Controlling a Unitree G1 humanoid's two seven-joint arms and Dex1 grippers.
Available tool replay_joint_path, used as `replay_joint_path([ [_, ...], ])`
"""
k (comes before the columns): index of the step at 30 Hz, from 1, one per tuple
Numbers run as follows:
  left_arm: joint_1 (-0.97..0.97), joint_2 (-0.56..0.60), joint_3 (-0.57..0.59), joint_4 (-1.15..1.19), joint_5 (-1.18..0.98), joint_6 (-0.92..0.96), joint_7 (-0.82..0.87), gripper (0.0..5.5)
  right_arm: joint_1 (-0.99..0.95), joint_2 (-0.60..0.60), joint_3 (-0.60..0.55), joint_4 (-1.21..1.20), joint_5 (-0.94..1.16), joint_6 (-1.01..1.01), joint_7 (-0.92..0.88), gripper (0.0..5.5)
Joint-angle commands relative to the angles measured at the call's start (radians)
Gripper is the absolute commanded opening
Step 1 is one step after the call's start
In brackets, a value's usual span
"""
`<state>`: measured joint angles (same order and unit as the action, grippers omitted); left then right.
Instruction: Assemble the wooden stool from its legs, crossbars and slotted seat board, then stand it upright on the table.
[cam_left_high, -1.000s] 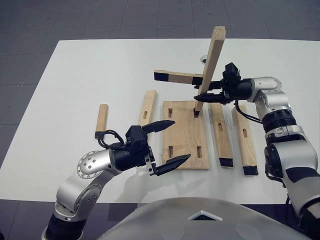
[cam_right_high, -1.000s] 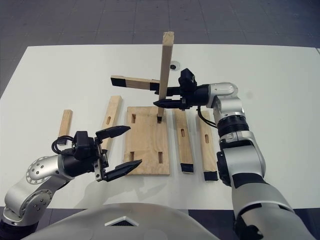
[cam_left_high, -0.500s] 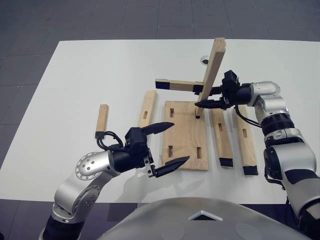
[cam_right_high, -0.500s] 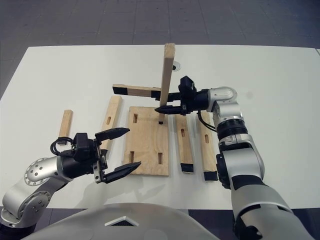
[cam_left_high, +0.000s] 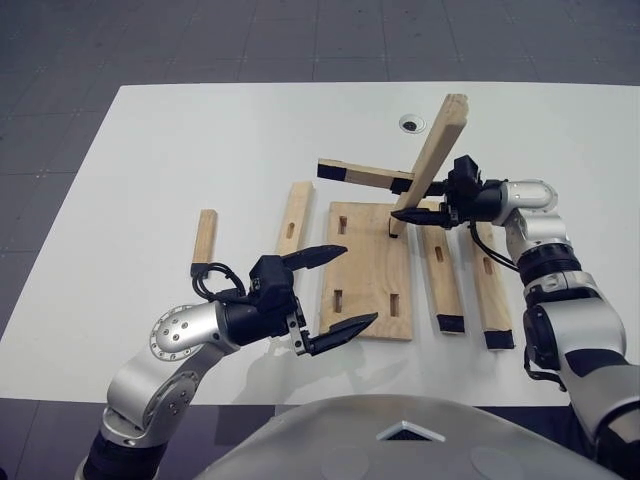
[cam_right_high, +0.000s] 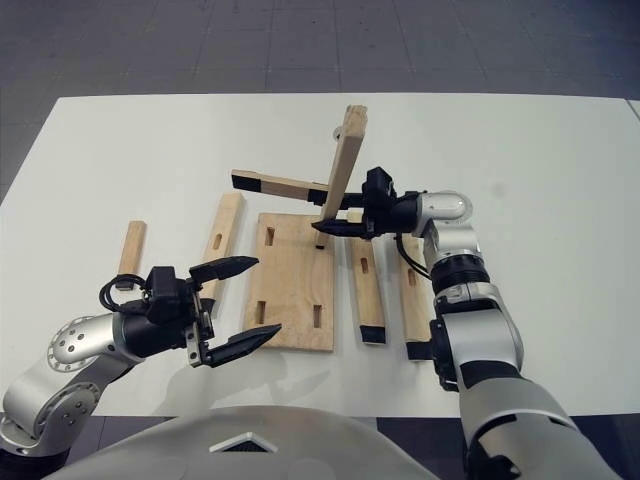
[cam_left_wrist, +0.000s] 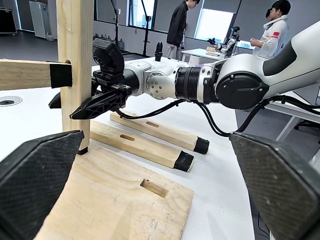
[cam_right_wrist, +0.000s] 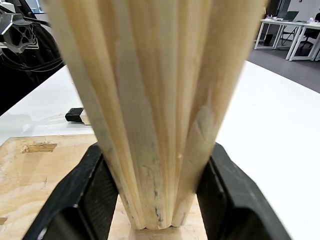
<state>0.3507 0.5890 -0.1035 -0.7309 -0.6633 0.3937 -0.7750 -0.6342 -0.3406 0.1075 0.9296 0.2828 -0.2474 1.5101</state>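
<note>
The slotted seat board lies flat at the table's middle. A wooden leg stands with its foot in the board's far right slot and leans to the right. A crossbar with a black tip sticks out of it to the left. My right gripper is shut on the leg low down, its fingers pressed against both sides of the leg. My left gripper hangs open over the board's near left part, holding nothing; its pads frame the near right slot.
A short crossbar and a slotted leg lie left of the board. Two more slotted legs lie to its right. A cable hole sits at the table's far side. People stand in the room behind.
The leg with its crossbar has tipped from nearly upright to leaning right, and my right gripper has shifted a little right with it. The left gripper has hardly moved.
</note>
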Motion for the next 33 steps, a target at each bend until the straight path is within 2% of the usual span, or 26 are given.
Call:
replay_joint_path([
  [1,0.001,0.003,0.006,-0.013,0.003,-0.001,0.009,5.41,0.144,0.015,0.111,0.120,-0.161,0.017,-0.053,2.03],
  [6,-0.005,0.003,0.008,-0.008,0.001,0.003,0.011,5.41,0.108,0.023,0.124,0.164,-0.160,0.186,-0.072,2.03],
  [12,-0.013,-0.002,0.009,-0.001,0.000,0.007,0.020,5.41,0.004,0.034,0.122,0.219,-0.173,0.330,-0.211,2.03],
  [16,-0.011,-0.003,0.011,-0.004,-0.007,0.008,0.024,5.41,0.005,0.025,0.175,0.212,-0.208,0.280,-0.229,2.03],
  [22,-0.008,-0.008,0.011,-0.003,-0.012,0.011,0.034,5.41,0.081,-0.018,0.277,0.129,-0.244,0.113,-0.109,2.03],
  [26,-0.011,-0.008,0.014,-0.001,-0.016,0.012,0.037,5.41,0.138,-0.075,0.333,0.055,-0.206,0.103,0.076,2.03],
  [33,-0.017,-0.004,0.025,0.008,-0.021,0.015,0.040,5.41,0.201,-0.172,0.471,-0.073,-0.083,0.172,0.104,2.03],
])
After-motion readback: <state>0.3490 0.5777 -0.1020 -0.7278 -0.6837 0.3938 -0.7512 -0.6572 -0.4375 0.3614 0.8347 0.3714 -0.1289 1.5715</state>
